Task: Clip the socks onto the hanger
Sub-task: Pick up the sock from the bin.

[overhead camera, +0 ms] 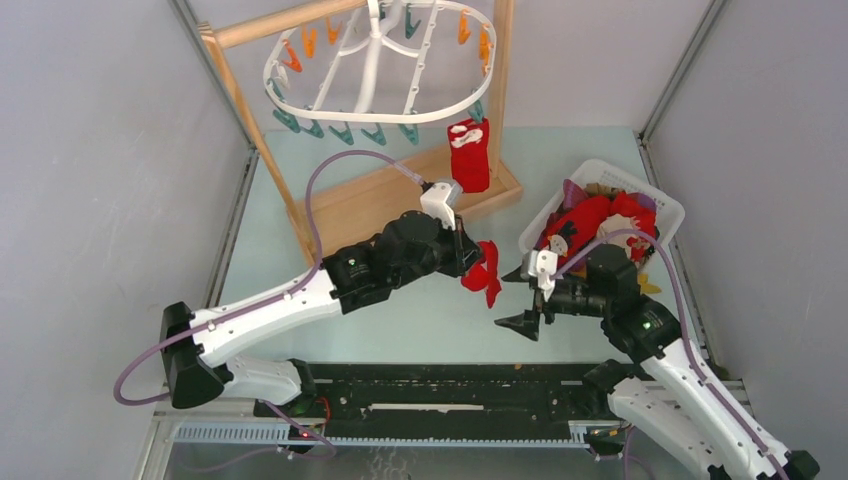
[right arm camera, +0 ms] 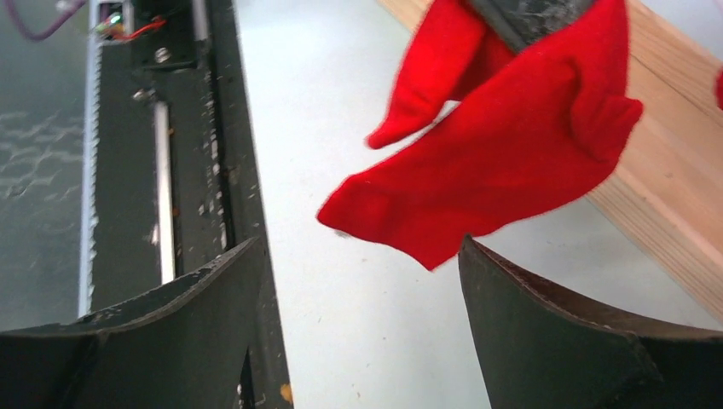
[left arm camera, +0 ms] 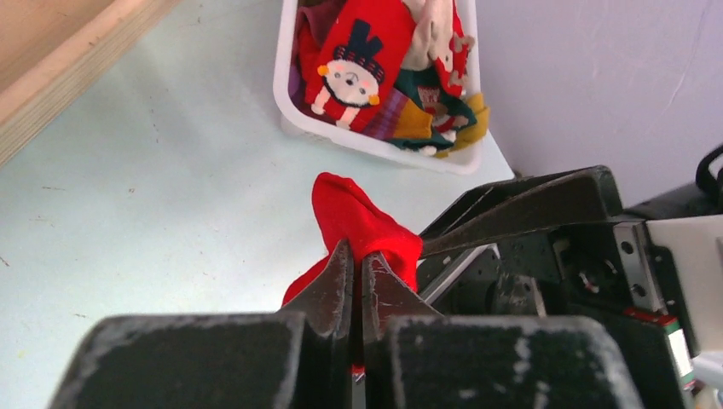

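Observation:
My left gripper (overhead camera: 470,258) is shut on a plain red sock (overhead camera: 485,272) and holds it above the table's middle; the sock also shows in the left wrist view (left arm camera: 358,221) and in the right wrist view (right arm camera: 503,162). My right gripper (overhead camera: 525,298) is open and empty just right of that sock, its jaws wide apart below the hanging sock (right arm camera: 362,256). The white oval hanger (overhead camera: 375,70) hangs at the back with orange and teal clothespins. One red-and-white sock (overhead camera: 469,150) hangs clipped at its front right rim.
A white basket (overhead camera: 655,205) with several socks stands at the right, and shows in the left wrist view (left arm camera: 294,119). The wooden stand (overhead camera: 350,205) with its tray base holds the hanger. A black rail (overhead camera: 440,395) runs along the near edge.

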Controlling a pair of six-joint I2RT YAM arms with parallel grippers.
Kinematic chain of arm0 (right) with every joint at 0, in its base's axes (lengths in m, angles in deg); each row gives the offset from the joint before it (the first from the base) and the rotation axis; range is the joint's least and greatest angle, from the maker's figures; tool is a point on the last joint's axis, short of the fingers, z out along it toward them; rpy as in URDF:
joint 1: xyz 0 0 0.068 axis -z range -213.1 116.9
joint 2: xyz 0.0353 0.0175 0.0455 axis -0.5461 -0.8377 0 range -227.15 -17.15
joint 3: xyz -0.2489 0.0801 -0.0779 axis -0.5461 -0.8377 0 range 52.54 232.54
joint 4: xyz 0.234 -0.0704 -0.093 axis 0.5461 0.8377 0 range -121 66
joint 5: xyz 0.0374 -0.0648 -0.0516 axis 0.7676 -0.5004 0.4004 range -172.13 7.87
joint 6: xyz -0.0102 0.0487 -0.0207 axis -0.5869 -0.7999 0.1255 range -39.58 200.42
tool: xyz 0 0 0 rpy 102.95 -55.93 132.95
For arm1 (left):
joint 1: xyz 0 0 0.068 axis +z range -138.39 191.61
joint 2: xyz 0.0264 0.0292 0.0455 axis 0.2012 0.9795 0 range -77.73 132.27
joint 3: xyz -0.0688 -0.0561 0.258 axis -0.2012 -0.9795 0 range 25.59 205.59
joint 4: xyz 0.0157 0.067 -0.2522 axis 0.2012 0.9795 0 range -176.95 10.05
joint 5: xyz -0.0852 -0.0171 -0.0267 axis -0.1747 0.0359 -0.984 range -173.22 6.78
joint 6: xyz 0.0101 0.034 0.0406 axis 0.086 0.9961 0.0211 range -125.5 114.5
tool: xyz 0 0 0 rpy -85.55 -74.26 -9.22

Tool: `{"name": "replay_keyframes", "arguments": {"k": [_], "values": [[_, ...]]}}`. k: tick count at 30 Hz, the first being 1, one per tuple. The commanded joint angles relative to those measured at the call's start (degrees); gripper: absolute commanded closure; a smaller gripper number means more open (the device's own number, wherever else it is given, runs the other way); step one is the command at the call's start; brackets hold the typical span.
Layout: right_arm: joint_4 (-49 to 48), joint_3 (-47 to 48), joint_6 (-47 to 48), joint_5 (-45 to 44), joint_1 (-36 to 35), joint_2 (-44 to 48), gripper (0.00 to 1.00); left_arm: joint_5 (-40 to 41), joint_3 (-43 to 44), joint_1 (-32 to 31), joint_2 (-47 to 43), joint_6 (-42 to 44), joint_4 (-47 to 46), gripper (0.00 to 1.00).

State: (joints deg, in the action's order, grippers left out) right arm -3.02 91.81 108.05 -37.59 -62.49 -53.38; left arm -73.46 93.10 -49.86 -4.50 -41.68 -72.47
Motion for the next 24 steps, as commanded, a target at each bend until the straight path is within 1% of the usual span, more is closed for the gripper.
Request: {"name": "replay_keyframes", "arguments": {"k": [1,4,7,10,13,15,17,18,20,22,23,24], "values": [[-10.8,-0.3,-9.7,-14.5,-3.6,-1.5,0.09,6.1,7.0,0.0,0.9,-7.7,2.4,1.0],[-14.2,-0.9,-14.3,-18.4,-5.7,-2.8,0.1,6.8,8.7,0.0,1.7,-10.2,4.2,1.0],[-17.4,-1.5,-18.3,-18.1,-8.1,-3.6,0.11,7.0,9.1,0.0,2.2,-12.0,4.5,1.0],[-20.6,-2.0,-20.3,-20.3,-11.2,-4.1,0.11,7.1,9.3,0.0,2.4,-12.5,4.6,1.0],[-23.2,-2.0,-22.5,-26.6,-12.3,-5.1,0.12,6.5,9.7,0.0,2.6,-12.4,4.4,1.0],[-24.5,-2.0,-22.9,-30.5,-12.3,-5.5,0.15,6.1,9.9,0.0,2.8,-12.4,4.3,1.0],[-25.5,-2.0,-22.3,-32.1,-12.2,-5.7,0.22,5.4,10.1,0.0,2.8,-12.4,4.1,1.0],[-25.8,-2.0,-21.7,-32.2,-12.2,-5.6,0.29,5.2,10.1,0.0,2.7,-12.4,4.1,1.0],[-26.0,-2.0,-21.1,-31.6,-12.0,-5.5,0.45,5.1,10.0,0.0,2.4,-12.3,4.1,1.0],[-25.3,-2.0,-19.9,-30.0,-11.8,-5.1,0.59,5.1,9.6,0.0,2.0,-12.1,4.0,1.0],[-24.7,-2.0,-19.3,-29.4,-11.6,-4.9,0.62,5.2,9.4,0.0,1.8,-11.8,4.0,1.0],[-24.0,-2.0,-18.7,-28.4,-11.4,-4.8,0.63,5.2,9.2,0.0,1.5,-11.7,4.1,1.0]]}}
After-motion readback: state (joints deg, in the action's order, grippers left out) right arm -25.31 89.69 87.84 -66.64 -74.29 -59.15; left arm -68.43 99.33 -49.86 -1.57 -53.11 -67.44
